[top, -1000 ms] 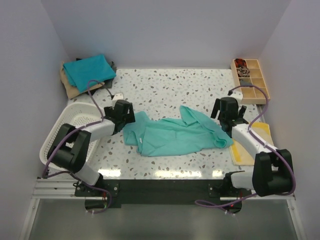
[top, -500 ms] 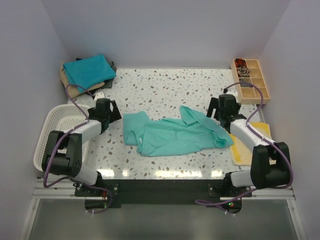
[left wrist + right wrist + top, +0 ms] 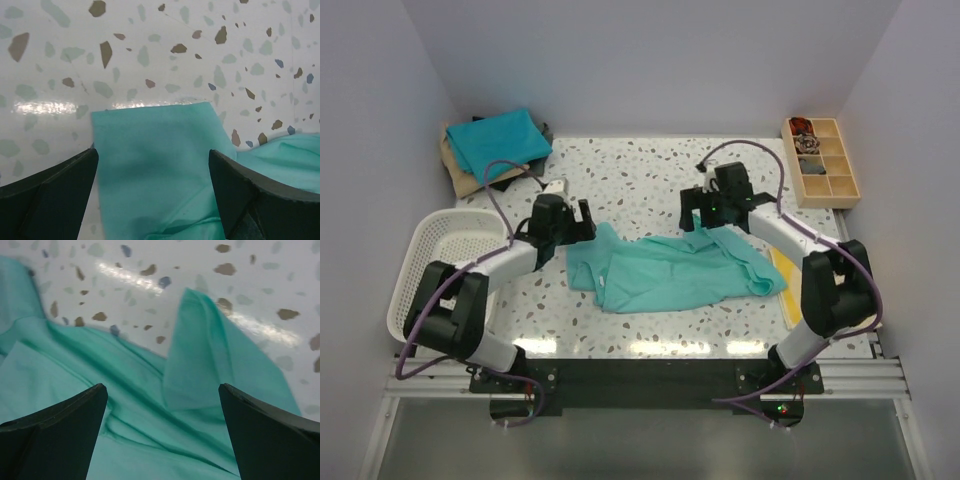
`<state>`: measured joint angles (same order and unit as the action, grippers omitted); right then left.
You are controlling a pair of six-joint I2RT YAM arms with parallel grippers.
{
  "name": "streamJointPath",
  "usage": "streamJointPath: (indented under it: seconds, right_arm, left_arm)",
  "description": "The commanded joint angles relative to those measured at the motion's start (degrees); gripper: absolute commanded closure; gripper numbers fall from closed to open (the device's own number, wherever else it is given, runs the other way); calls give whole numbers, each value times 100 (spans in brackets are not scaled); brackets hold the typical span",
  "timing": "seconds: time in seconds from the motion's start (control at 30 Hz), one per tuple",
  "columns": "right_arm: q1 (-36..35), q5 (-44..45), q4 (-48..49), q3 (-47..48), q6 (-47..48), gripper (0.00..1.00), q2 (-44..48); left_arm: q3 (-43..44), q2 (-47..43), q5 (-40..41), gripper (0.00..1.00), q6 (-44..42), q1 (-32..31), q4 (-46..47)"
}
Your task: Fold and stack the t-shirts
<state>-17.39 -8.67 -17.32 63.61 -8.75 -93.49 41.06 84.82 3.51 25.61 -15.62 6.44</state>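
the light sea-green t-shirt [image 3: 670,272] lies unfolded and rumpled on the speckled table [image 3: 630,175], spread from left to right across the middle of the near half, with creases running along its body. its far left corner ends in a flat, squared flap, and its far right corner is bunched into a raised, peaked fold. the left gripper [image 3: 586,215] is over that left flap with its jaws wide apart and nothing between them but the cloth below; in the left wrist view the flap of the shirt [image 3: 150,170] fills the gap of the left gripper [image 3: 152,155], its straight edge lying on the table. the right gripper [image 3: 700,216] is over the far right corner, jaws likewise spread wide and holding nothing; in the right wrist view the peaked fold of the shirt [image 3: 200,355] sits between the dark fingers of the right gripper [image 3: 161,387]. whether either set of fingertips touches the cloth cannot be told. in the far left corner of the table a folded teal-blue t-shirt [image 3: 498,140] rests on top of a tan one [image 3: 460,178], with a bit of dark cloth showing beneath them. a white mesh basket [image 3: 420,268] stands at the left edge, beside the left arm. a tan compartment tray [image 3: 825,165] sits at the far right, and a yellow sheet [image 3: 790,290] lies just beside the shirt's right end.
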Motion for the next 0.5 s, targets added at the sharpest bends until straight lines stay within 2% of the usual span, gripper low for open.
streamJointPath:
  seconds: [0.0,0.3,0.37,0.47]
  right_arm:
    - [-528,-328,-570,476,305,1,-20]
    - [-845,-206,-939,371,120,1,551]
    - [-880,-171,-992,275,111,1,717]
    - [-915,-83,-1080,152,76,1,937]
  left_arm:
    - [227,342,-183,4,120,-178,262]
    - [315,764,212,3,111,-187,139]
    - [411,956,159,6,138,-187,121]
    - [447,1176,71,22,138,-196,217]
